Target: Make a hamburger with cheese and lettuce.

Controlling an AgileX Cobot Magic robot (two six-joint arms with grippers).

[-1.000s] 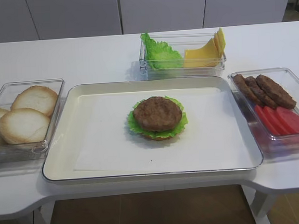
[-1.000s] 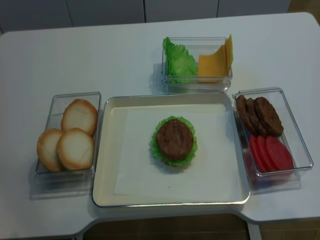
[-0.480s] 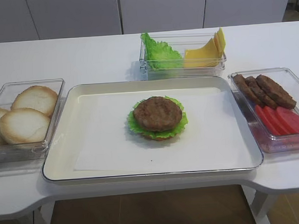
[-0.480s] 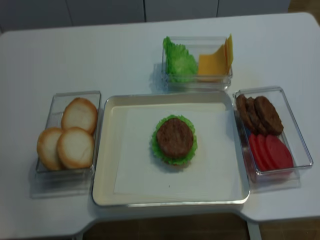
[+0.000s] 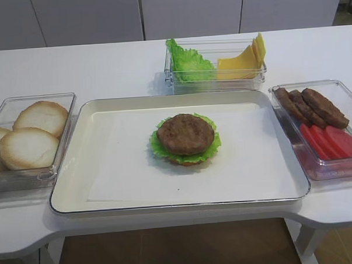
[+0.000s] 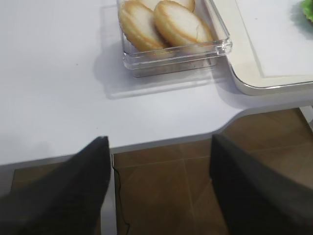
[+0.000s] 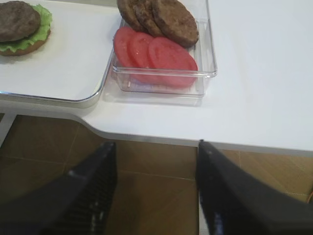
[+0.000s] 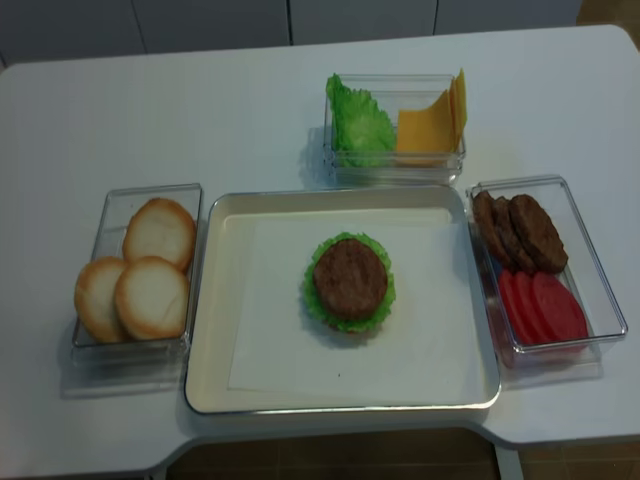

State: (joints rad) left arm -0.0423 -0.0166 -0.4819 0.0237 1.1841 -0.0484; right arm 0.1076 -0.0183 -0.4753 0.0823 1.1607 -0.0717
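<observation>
One hamburger (image 5: 185, 138), patty uppermost over a green leaf rim, sits mid-tray (image 5: 79, 189); lettuce (image 5: 187, 64) and cheese (image 5: 243, 62) share the far bin; right fingers (image 7: 217, 196) and left fingers (image 6: 244, 191) spread apart, empty, off the bench (image 5: 103, 68) edge.

Lighting: bright, even, overhead; soft shadows under clear bins. White table (image 5: 103, 68) near washed out. Realsense view softer, slightly blurred. Wrist views: dark fingers (image 7: 93, 191) out of focus at lower frame.
</observation>
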